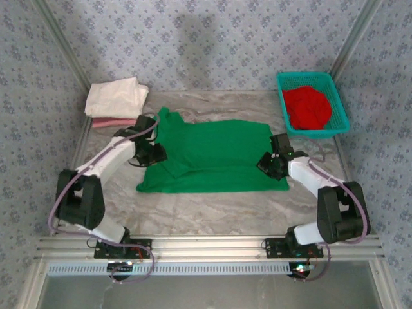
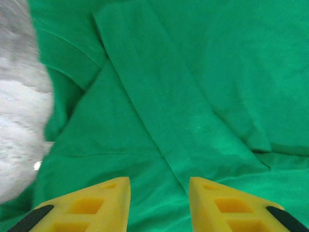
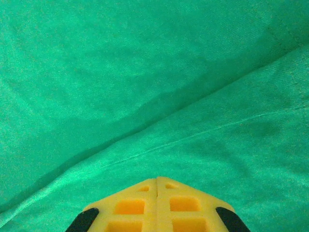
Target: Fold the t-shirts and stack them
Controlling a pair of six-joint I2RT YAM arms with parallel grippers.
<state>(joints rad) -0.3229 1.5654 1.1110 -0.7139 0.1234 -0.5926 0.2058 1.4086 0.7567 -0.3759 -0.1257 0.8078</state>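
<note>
A bright green t-shirt (image 1: 212, 154) lies spread flat in the middle of the table, its left sleeve folded inward over the body. My left gripper (image 1: 154, 153) hovers over that folded sleeve. In the left wrist view its yellow fingers (image 2: 108, 203) stand apart, nothing between them, and the left gripper (image 2: 159, 181) is open above green cloth (image 2: 193, 72). My right gripper (image 1: 267, 162) sits at the shirt's right edge. Seen from its wrist, the right gripper (image 3: 157, 179) is shut, tips together, over green cloth (image 3: 145, 72). A red t-shirt (image 1: 307, 106) lies crumpled in the basket. A folded cream-white t-shirt (image 1: 116, 96) rests on a pink one (image 1: 106, 122) at the back left.
The teal mesh basket (image 1: 340, 106) stands at the back right corner. Patterned walls and metal frame posts close in the back and sides. Grey table surface (image 1: 212, 209) shows in front of the green shirt, between the two arm bases.
</note>
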